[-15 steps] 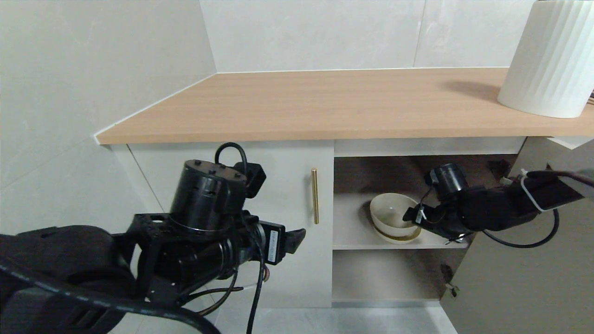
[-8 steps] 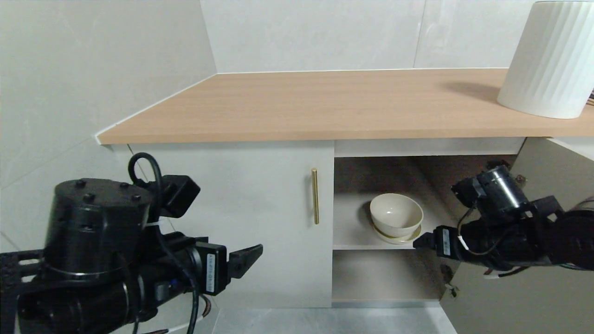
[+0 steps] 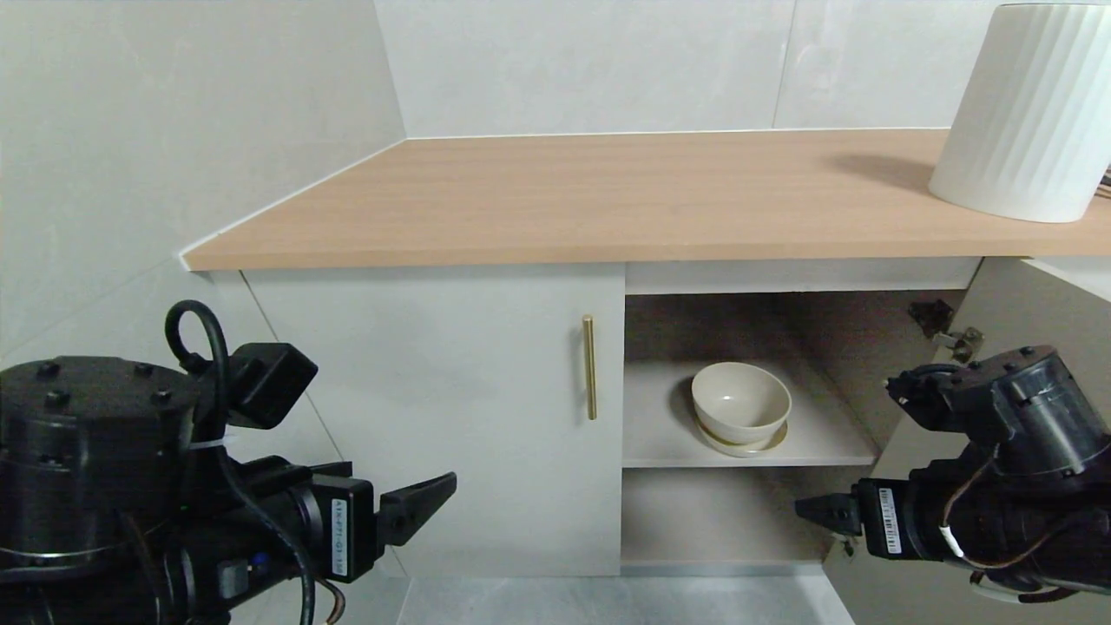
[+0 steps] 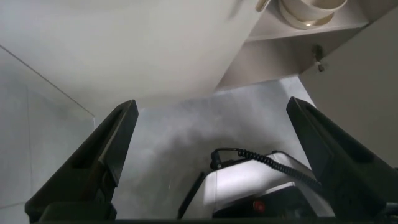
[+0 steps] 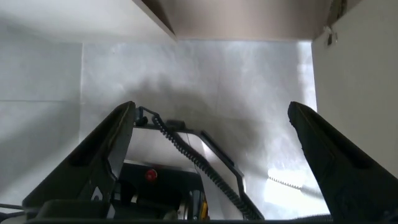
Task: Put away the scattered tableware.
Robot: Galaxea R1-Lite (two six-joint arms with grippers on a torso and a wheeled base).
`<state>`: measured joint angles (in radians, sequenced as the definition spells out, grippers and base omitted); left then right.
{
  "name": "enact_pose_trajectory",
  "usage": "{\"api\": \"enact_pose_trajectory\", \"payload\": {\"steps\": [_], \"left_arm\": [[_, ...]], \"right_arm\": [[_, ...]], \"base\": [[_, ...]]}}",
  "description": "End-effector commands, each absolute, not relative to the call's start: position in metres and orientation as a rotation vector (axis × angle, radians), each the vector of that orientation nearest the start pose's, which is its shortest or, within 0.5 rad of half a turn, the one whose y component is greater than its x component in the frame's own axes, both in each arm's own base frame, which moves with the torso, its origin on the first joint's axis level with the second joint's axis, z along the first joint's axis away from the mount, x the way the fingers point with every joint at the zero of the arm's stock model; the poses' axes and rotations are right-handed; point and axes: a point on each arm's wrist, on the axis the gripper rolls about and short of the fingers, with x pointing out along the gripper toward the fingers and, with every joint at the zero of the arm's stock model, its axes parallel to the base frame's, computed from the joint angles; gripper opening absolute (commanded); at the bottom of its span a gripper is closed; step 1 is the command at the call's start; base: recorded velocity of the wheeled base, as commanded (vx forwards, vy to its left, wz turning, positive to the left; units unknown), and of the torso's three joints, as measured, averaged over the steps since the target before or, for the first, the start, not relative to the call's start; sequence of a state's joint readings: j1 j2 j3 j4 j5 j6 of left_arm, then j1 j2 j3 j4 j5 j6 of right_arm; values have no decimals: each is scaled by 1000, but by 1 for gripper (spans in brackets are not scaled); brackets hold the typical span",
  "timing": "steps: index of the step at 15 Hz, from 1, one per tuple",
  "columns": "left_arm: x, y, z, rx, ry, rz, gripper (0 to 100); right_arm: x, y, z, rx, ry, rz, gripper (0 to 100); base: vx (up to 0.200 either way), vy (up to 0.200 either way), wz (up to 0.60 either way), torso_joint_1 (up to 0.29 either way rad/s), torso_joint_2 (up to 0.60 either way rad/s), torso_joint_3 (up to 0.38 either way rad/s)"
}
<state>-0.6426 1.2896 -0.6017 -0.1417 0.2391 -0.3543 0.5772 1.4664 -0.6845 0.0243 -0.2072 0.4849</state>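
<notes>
**A:** Entry one, far left?

**B:** Left claw point(image 4: 217, 155): empty, fingers spread wide, held low in front of the closed cabinet door point(image 3: 434, 408). There is a brass handle point(image 3: 588, 366) on that door's right edge.

**A:** Tableware?

**B:** One cream bowl point(image 3: 740, 402), upright on a saucer point(image 3: 748, 448). Both sit on the upper shelf point(image 3: 651, 421) of the open compartment, under the tabletop point(image 3: 608, 191).

**A:** Further right?

**B:** Right claw point(image 5: 217, 162): likewise wide and empty, low, outside the cupboard and just beside the open door point(image 3: 1011, 299). A white ribbed vessel point(image 3: 1024, 113) stands on the tabletop's far end.

**A:** Step in hand?

**B:** Closing that door, I'd judge. It suits the right claw: get behind the door's free edge and push along its arc about the hinge point(image 3: 948, 333). Keep the cables out of the gap. The saucer sits near the shelf's front lip, so ease the last stretch and don't slam.
</notes>
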Motion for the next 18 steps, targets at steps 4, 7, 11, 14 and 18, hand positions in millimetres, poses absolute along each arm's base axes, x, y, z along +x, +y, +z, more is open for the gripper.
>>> {"api": "enact_pose_trajectory", "payload": {"steps": [4, 7, 11, 14, 18], "left_arm": [[153, -109, 181, -102, 567, -297, 100], [153, -108, 180, -101, 569, -296, 100], [153, -108, 180, -101, 568, -297, 100], [153, -108, 180, -101, 568, -298, 100], [153, -108, 179, -98, 574, -297, 100]], "right_arm": [[182, 114, 157, 149, 801, 166, 100], [182, 115, 156, 147, 804, 168, 100], [179, 117, 156, 139, 808, 183, 100], [179, 118, 155, 137, 811, 183, 100], [180, 118, 154, 134, 815, 182, 100]], "base": [[-200, 0, 0, 0, 2, 2], [-200, 0, 0, -7, 1, 4], [-200, 0, 0, 4, 6, 6], [-200, 0, 0, -4, 2, 7], [-200, 0, 0, 2, 2, 1]]}}
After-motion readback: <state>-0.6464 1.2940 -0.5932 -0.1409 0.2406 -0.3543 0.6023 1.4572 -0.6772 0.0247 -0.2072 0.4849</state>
